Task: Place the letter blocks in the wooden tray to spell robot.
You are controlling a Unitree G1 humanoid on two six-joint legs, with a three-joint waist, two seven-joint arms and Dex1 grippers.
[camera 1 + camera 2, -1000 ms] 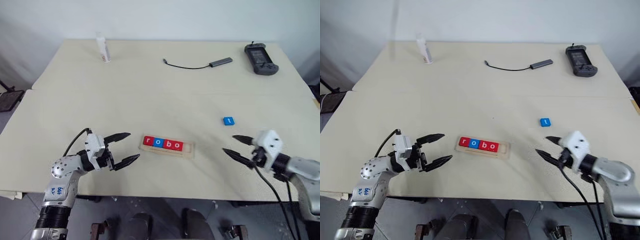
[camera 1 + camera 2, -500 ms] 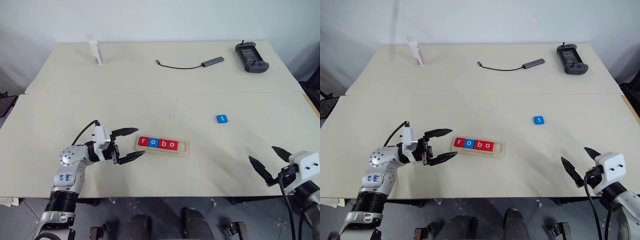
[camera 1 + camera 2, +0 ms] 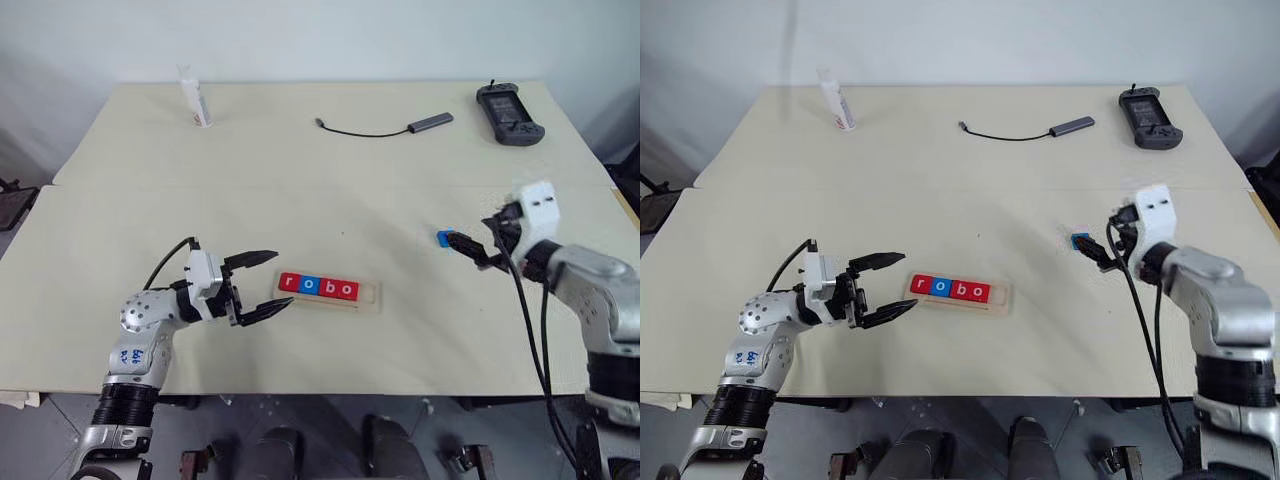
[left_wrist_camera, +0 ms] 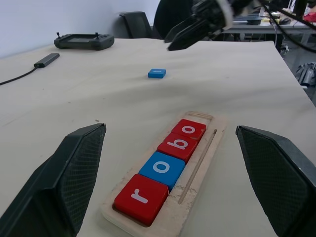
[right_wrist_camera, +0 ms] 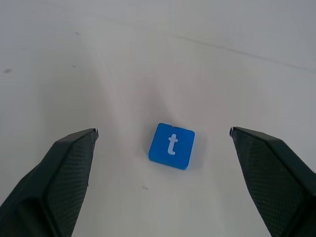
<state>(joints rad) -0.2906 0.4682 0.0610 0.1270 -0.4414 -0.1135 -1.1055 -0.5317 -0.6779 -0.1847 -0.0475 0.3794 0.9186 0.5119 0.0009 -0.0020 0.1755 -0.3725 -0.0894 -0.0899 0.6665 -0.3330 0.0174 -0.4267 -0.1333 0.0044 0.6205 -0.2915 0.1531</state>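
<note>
Two head views: high above near edge of beige worktop (image 3: 300, 180), facing forward and down, whole top in frame. Left wrist view: low, close, along long pale-wood tray (image 4: 197, 168) toward small blue square "t" tile (image 4: 156, 73). Right wrist view: close above same tile (image 5: 171, 145). All views share tile.

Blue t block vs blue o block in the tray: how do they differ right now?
The blue t block lies loose on the table, off to the tray's right, framed by the open right pincer; the blue o block sits in the wooden tray, second in the row.
The t block stands alone; the o block is flanked by red blocks.
Both are blue, flat, rounded squares with a white lowercase letter facing up.
</note>
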